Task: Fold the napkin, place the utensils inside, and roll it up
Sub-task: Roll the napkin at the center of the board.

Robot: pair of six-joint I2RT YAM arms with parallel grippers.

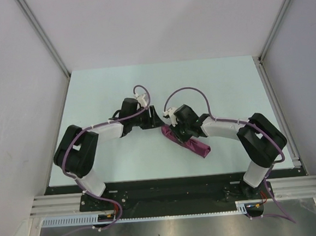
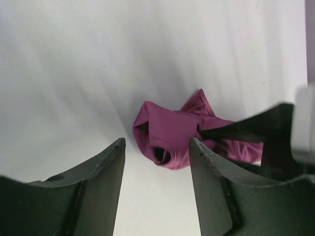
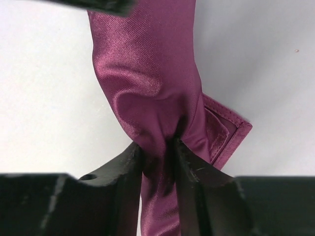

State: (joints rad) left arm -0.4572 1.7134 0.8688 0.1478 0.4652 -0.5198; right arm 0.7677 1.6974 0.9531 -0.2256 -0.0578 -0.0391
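Rolling is judged all but done: the napkin (image 1: pixel 186 142) lies bundled as a roll on the desk (image 1: pixel 106 89), right of centre, its long axis running diagonally from far-left to near-right. It is pinched tight by the right fingers (image 3: pixel 123 177), while the left fingers (image 2: pixel 98 187) are held wide apart on nothing, facing its far-left end. No utensil can be made out, so a final tuck and a clean release seem called for next.

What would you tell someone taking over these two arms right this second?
Left gripper: open and empty, pointed at one end of the napkin, apparently not touching it.
Right gripper: shut on the napkin, pinching it partway along.
Napkin: bunched into a narrow roll on the table, with one hemmed corner sticking out.
Spoon: not visible; it may be inside the roll, but I cannot tell.
Done, apparently: folding and most of the rolling.
Left: tuck in the loose corner, then release.
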